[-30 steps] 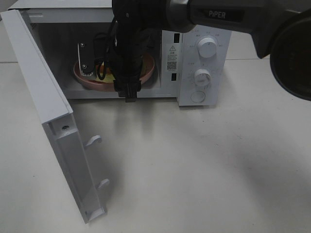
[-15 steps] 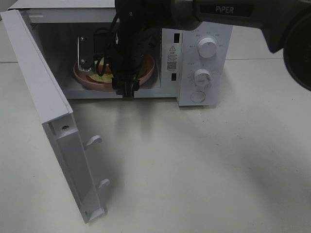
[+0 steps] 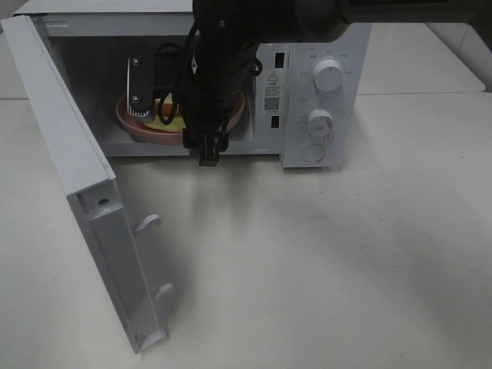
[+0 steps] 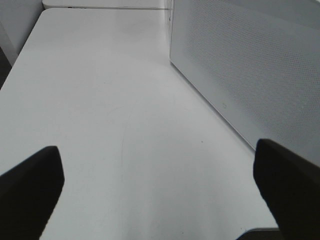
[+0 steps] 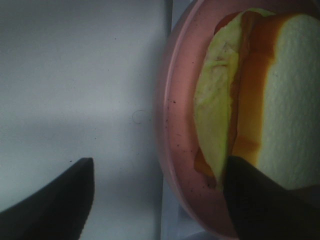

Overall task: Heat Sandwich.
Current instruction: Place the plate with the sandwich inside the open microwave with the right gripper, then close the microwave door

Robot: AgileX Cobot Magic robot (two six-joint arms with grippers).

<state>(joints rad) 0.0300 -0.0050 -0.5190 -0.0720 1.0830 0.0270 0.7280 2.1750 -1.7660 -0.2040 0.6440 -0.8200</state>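
- My right arm (image 3: 219,69) reaches down into the open microwave (image 3: 338,146). Its door (image 3: 69,154) is swung wide out on the left of the high view.
- The sandwich (image 5: 270,90) lies on the pink plate (image 5: 172,125) inside the microwave. In the high view only a yellow bit of it peeks out beside my arm, over the plate's left part.
- From my right wrist I see pale bread, then an orange-red layer, then a yellow-green layer nearest the plate's rim.
- My right gripper (image 5: 160,170) has its fingers spread wide and clamps nothing.
- One finger (image 5: 55,200) sits over the pale surface beside the plate.
- The other finger covers a corner of the sandwich. I cannot tell whether it touches the bread or only hangs in front of it.
- The plate's rim and the yellow-green edge of the sandwich lie in the gap between my right fingers.
- My left gripper (image 4: 157,170) is spread wide as well, with nothing between its fingers.
- It hangs over the bare white table (image 4: 100,100), near the microwave's dotted side wall.
- Two white knobs (image 3: 329,75) sit one above the other on the microwave's front, right of the opening.
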